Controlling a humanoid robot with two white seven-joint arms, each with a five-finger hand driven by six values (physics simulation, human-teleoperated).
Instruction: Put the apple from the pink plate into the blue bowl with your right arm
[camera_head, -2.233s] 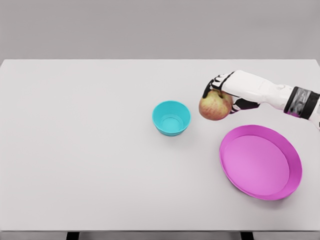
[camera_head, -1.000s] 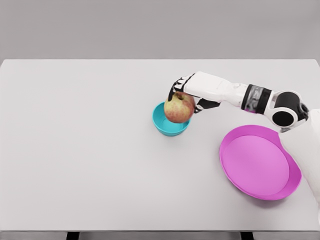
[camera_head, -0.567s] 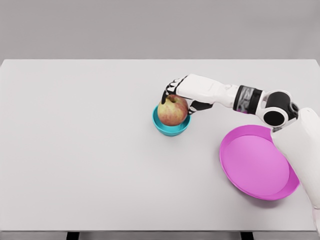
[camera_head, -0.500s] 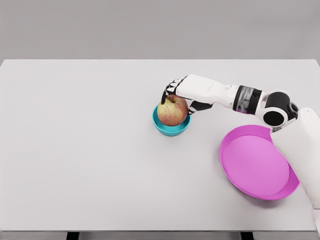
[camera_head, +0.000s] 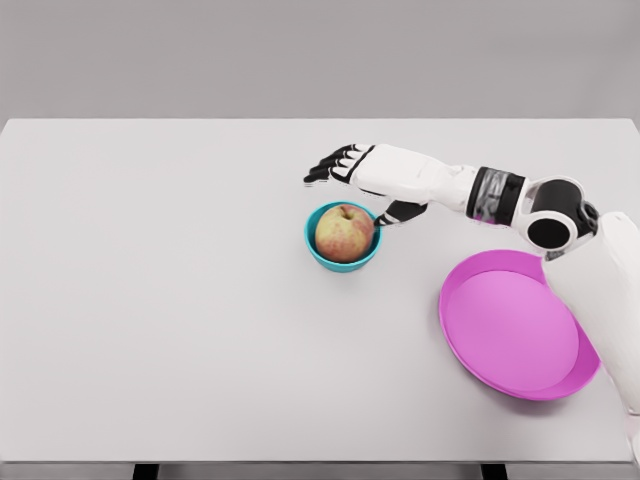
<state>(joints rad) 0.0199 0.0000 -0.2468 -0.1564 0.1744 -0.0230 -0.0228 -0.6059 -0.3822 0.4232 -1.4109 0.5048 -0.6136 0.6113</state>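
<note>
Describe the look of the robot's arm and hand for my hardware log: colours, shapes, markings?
Only the right arm shows. It has smooth white rounded shells, a dark grey-and-black banded cuff partway along, and a round black disc at the joint beside it. The right hand has a white back and black fingers with pale segments.

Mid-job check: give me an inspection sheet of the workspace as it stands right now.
Surface: white table, flat.
Job's things: apple sits in the blue bowl; pink plate holds nothing.
Clutter: nothing seen.
Hands: right hand open, fingers spread, above and behind the bowl, not touching the apple; left hand not in view.
Cables: nothing seen.
Surroundings: plain grey wall behind the table.
</note>
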